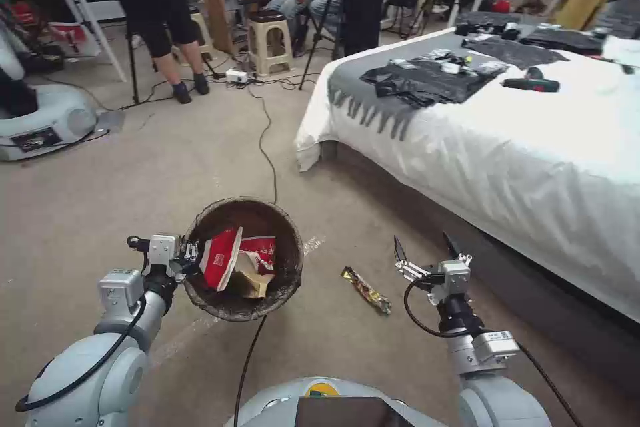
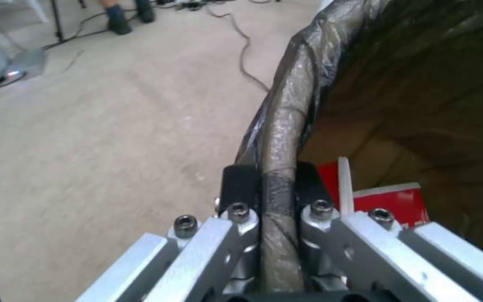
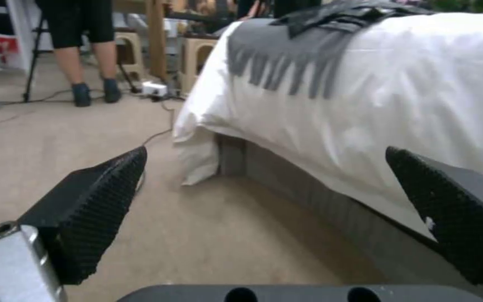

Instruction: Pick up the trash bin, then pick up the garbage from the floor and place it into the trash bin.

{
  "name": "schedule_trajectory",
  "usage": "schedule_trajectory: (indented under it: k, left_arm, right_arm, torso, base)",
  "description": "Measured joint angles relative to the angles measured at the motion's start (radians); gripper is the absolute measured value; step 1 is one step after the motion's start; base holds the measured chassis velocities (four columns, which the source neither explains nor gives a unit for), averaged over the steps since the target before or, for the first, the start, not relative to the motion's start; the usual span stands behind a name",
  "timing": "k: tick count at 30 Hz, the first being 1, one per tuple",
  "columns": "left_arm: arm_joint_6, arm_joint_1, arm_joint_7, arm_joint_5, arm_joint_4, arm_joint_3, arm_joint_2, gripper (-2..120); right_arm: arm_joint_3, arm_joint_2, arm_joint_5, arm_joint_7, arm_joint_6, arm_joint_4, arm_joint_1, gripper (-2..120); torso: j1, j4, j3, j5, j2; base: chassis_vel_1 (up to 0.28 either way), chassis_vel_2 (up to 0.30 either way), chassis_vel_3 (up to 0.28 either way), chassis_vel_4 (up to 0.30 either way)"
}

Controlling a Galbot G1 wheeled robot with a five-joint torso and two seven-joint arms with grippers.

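Now, your left pincer (image 1: 189, 258) is clamped on the rim of the trash bin (image 1: 243, 257), lower centre-left of frame. Right pincer (image 1: 427, 255) is wide open & empty, just right of the foil wrapper (image 1: 366, 290) on the floor. Drop straight over it, bin level.

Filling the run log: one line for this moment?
left gripper shut on trash bin rim | right gripper open | foil wrapper on floor

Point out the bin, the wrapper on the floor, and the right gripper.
bin (image 1: 288, 247): head view, right side of the bag-covered rim.
wrapper (image 1: 366, 290): head view, middle of the foil strip on the carpet.
right gripper (image 1: 425, 247): head view, midway between its open fingertips.
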Motion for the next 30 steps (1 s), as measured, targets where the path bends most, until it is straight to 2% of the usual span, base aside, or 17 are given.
schedule_trajectory:
  k: [6, 11, 14, 16, 19, 22, 24, 30]
  left_arm:
    - [-0.012, 0.000, -0.002, 0.006, 0.003, 0.001, 0.000, 3]
    - [-0.012, 0.000, -0.002, 0.006, 0.004, 0.001, 0.001, 3]
    - [-0.011, 0.002, -0.002, 0.006, 0.003, 0.002, 0.003, 3]
    - [-0.011, 0.002, -0.002, 0.006, 0.002, 0.002, 0.003, 3]
    - [-0.009, 0.006, -0.003, 0.006, 0.000, 0.006, 0.003, 3]
    - [-0.008, 0.007, -0.006, 0.006, 0.000, 0.009, 0.002, 3]
    - [-0.002, 0.007, -0.014, 0.004, 0.000, 0.013, 0.002, 3]
    - [0.003, 0.018, -0.020, 0.002, -0.001, 0.013, 0.003, 3]
  right_arm:
    - [0.006, -0.015, 0.026, -0.007, -0.036, -0.006, 0.011, 100]
    - [0.024, -0.052, 0.041, -0.015, -0.071, -0.040, 0.044, 100]
    - [0.026, -0.100, 0.100, -0.013, -0.148, -0.073, 0.086, 100]
    - [0.026, -0.104, 0.104, -0.012, -0.153, -0.076, 0.088, 100]
    - [0.017, -0.163, 0.164, -0.009, -0.216, -0.123, 0.136, 100]
    - [0.011, -0.184, 0.190, -0.016, -0.248, -0.137, 0.153, 100]
    - [-0.015, -0.224, 0.235, -0.026, -0.305, -0.168, 0.189, 100]
    - [-0.083, -0.295, 0.293, -0.047, -0.395, -0.252, 0.277, 100]
  torso:
    - [0.000, 0.0003, 0.000, 0.0000, 0.000]
    - [0.000, -0.0006, 0.000, 0.0001, 0.000]
    - [0.000, -0.0001, 0.000, 0.0000, 0.000]
    - [0.000, 0.0000, 0.000, 0.0000, 0.000]
    - [0.000, 0.0000, 0.000, 0.0002, 0.000]
    - [0.000, 0.0001, 0.000, 0.0001, 0.000]
    - [0.000, -0.0002, 0.000, 0.0001, 0.000]
    - [0.000, 0.0001, 0.000, 0.0003, 0.000]
  base:
    - [0.069, 0.060, 0.058, 0.058]
    - [0.000, 0.000, 0.000, 0.000]
    - [0.000, 0.000, 0.000, 0.000]
    - [0.000, 0.000, 0.000, 0.000]
    - [0.000, 0.000, 0.000, 0.000]
    - [0.000, 0.000, 0.000, 0.000]
    - [0.000, 0.000, 0.000, 0.000]
    - [0.000, 0.000, 0.000, 0.000]
